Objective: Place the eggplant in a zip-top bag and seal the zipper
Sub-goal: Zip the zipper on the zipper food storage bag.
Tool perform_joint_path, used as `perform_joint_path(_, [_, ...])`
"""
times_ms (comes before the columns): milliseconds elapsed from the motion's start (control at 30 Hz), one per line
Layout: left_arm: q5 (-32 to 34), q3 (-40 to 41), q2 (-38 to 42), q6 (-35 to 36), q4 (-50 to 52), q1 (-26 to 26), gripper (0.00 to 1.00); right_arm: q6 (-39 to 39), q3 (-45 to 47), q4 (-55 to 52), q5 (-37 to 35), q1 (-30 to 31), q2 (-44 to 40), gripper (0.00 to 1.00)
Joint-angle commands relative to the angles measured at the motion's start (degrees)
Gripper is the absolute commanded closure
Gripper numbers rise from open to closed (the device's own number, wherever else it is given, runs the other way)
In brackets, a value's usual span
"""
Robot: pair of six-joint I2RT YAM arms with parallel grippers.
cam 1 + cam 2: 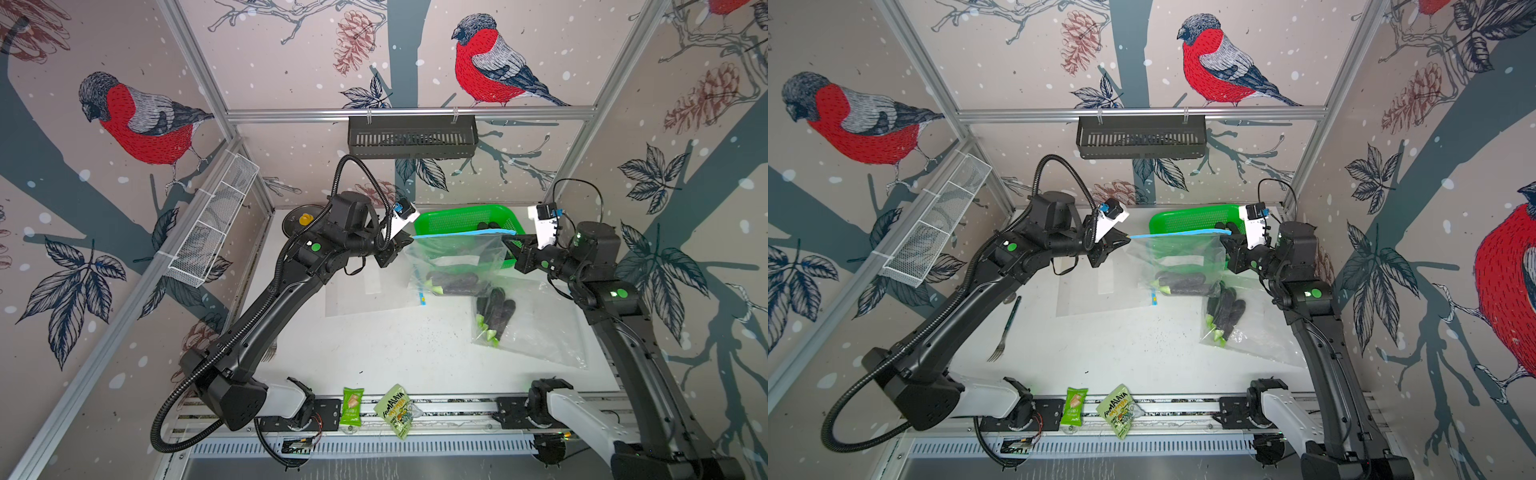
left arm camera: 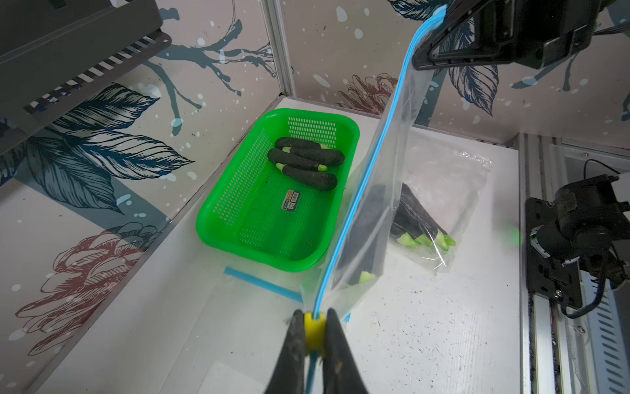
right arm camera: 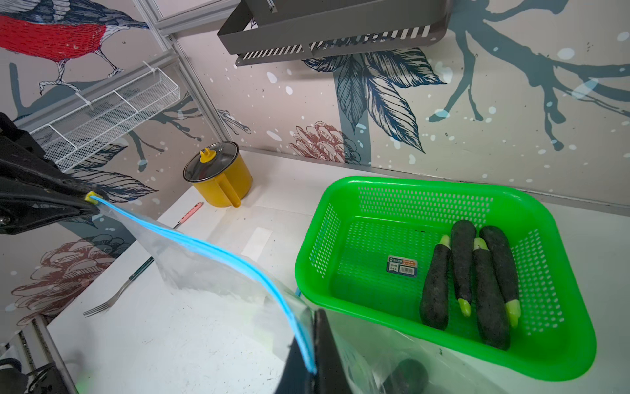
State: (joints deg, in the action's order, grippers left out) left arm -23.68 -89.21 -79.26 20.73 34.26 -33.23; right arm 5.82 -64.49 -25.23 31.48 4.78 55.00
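Note:
A clear zip-top bag [image 1: 455,259] [image 1: 1177,259] hangs above the table, stretched between both grippers. Dark eggplants [image 1: 455,283] [image 1: 1179,283] with green stems lie in its bottom. Its blue zipper [image 1: 461,234] [image 2: 361,191] [image 3: 218,254] runs taut from one gripper to the other. My left gripper [image 1: 409,240] [image 2: 315,327] is shut on the yellow slider [image 2: 314,331] at the zipper's left end. At the right end, my right gripper [image 1: 505,240] [image 3: 312,361] is shut on the bag's top corner.
Behind the bag, a green basket [image 1: 469,216] [image 3: 306,238] holds several eggplants [image 3: 463,273]. A second bag [image 1: 540,328] with eggplants lies at the right, an empty flat bag [image 1: 365,295] at the left. A yellow pot [image 3: 218,180], a fork [image 1: 1005,332] and snack packets [image 1: 352,405] are nearby.

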Motion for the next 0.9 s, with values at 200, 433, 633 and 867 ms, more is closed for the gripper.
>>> perform_joint_path(200, [3.83, -2.76, -1.21, -1.75, -2.38, 0.39, 1.0, -5.77, -0.99, 1.24, -4.72, 8.11, -0.72, 0.82])
perform_joint_path(433, [3.97, -7.63, -4.33, 0.23, 1.36, -0.49, 1.0, -12.21, -10.36, -0.5, -10.93, 14.75, 2.99, 0.5])
perform_joint_path(633, [5.14, -10.83, -5.8, 2.07, 4.19, -1.91, 1.0, -20.68, -21.66, -7.51, -10.03, 19.36, 13.97, 0.29])
perform_joint_path(867, [4.98, -11.78, -6.39, 2.81, 4.57, -2.36, 1.0, -22.42, -23.67, -11.23, -11.14, 23.35, 21.78, 0.27])
